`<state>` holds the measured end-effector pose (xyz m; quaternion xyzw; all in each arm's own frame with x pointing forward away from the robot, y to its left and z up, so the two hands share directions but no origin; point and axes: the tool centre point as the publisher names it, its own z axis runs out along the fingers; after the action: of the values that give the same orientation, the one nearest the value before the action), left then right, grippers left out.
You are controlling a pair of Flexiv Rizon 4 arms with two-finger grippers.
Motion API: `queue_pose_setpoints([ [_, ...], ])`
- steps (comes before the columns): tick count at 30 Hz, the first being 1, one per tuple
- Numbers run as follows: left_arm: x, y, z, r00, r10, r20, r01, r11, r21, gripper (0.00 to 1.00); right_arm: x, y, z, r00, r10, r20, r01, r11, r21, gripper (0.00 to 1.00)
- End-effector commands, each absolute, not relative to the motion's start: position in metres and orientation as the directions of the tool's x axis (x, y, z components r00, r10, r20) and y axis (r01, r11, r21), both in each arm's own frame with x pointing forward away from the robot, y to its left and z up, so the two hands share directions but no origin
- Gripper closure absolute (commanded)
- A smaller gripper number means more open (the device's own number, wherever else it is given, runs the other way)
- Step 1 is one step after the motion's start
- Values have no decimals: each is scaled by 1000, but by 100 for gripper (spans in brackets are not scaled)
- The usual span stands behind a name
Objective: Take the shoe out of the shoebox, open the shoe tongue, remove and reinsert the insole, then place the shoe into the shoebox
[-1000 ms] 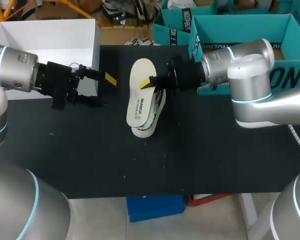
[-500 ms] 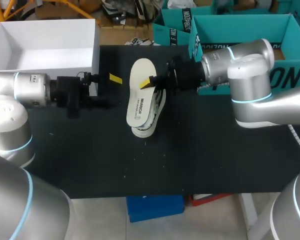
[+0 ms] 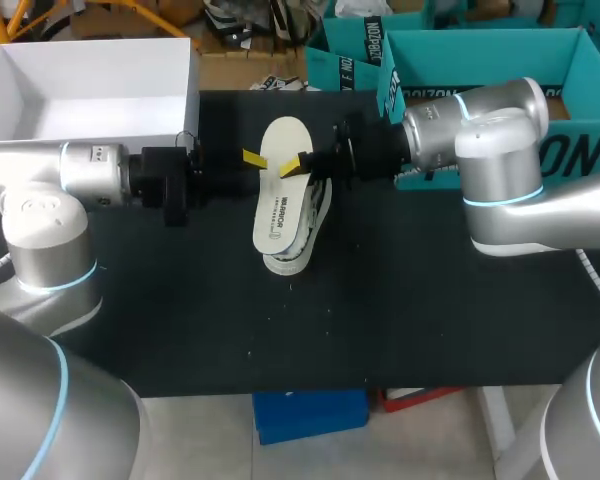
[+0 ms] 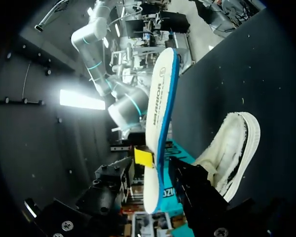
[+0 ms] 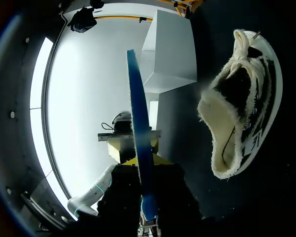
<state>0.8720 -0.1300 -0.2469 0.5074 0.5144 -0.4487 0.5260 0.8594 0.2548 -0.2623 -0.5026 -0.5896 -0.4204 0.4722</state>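
The white shoebox (image 3: pixel 90 90) sits at the far left. The left gripper (image 3: pixel 244 166) has slid right from beside the box, its fingers spread and one yellow tip now just beside the insole (image 3: pixel 278 190). The right gripper (image 3: pixel 298 166) has not moved and pinches the insole over the shoe (image 3: pixel 308 228), which lies mid-table
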Motion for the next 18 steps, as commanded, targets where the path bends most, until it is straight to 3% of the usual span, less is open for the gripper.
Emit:
queue_pose_setpoints([
  [1, 877, -137, -250, 71, 47, -996, 994, 78, 75, 62, 860, 256, -263, -48, 197, 979, 990, 140, 21, 100],
  [11, 881, -145, -258, 60, 44, -997, 995, 71, 63, 74, 860, 256, -263, -48, 197, 979, 990, 140, 21, 100],
  [14, 882, -146, -257, 60, 43, -997, 995, 71, 63, 91, 860, 256, -263, -48, 197, 979, 990, 140, 21, 100],
  [18, 884, -145, -259, 59, 47, -997, 995, 73, 62, 96, 860, 256, -263, -48, 197, 979, 990, 140, 21, 100],
])
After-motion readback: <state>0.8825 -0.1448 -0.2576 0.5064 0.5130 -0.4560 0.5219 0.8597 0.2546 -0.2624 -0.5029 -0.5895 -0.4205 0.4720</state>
